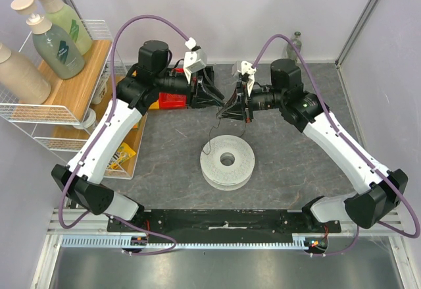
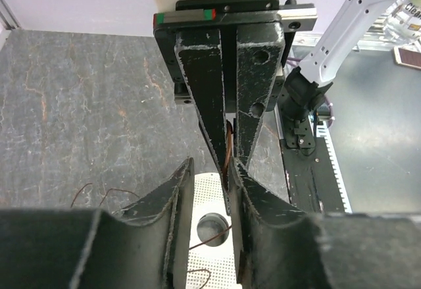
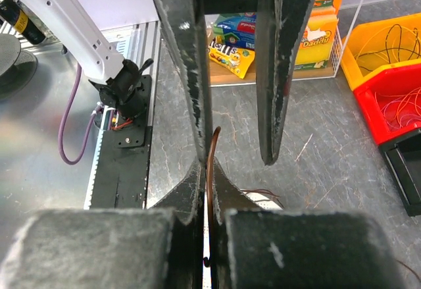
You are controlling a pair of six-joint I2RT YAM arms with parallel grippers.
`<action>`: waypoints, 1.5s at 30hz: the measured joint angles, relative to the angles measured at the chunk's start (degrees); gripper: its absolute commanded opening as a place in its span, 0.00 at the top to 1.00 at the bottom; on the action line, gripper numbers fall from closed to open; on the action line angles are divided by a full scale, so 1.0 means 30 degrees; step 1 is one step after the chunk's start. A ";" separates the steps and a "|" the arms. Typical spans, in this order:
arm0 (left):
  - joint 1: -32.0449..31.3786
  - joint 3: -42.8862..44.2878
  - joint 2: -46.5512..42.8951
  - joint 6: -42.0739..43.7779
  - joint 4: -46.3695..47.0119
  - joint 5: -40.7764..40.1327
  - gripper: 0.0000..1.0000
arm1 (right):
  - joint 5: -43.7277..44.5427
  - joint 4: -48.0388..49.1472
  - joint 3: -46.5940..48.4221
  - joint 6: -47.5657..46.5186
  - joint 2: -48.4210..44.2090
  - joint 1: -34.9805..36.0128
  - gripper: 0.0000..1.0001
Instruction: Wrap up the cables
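The white round spool [image 1: 227, 162] lies flat on the grey table, below both grippers; its perforated top shows in the left wrist view [image 2: 210, 200]. The cable [image 1: 209, 136], a thin dark-brown wire, runs from the grippers down to the spool. My right gripper [image 1: 235, 108] is shut on the cable [image 3: 212, 151], which sticks out past its tips [image 3: 209, 170]. My left gripper [image 1: 220, 98] is open [image 2: 212, 170], tip to tip with the right gripper [image 2: 228, 164]. Its fingers [image 3: 197, 72] straddle the cable's end. Loose wire loops hang down to the spool's rim.
A wire rack [image 1: 59, 98] with lotion bottles stands at the left, with snack packs [image 3: 237, 39] on its lower shelf. Red [image 3: 388, 98] and yellow [image 3: 388, 39] bins of wires sit behind the left arm. A glass bottle [image 1: 296, 42] stands at the back wall.
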 measured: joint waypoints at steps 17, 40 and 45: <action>0.0554 -0.2324 -0.0474 -0.4998 0.2361 -0.4896 0.98 | 0.6878 0.0678 -0.0510 -0.1188 -0.1282 -0.0255 0.02; -0.0867 -0.5865 -0.3512 -1.2568 0.6834 -1.1147 0.98 | 1.3063 0.8036 -0.3810 -0.6324 -0.3432 0.3446 0.07; -0.0925 -0.6033 -0.3577 -1.2721 0.7104 -1.1074 0.98 | 1.4163 0.8123 -0.4182 -0.8014 -0.3402 0.3898 0.25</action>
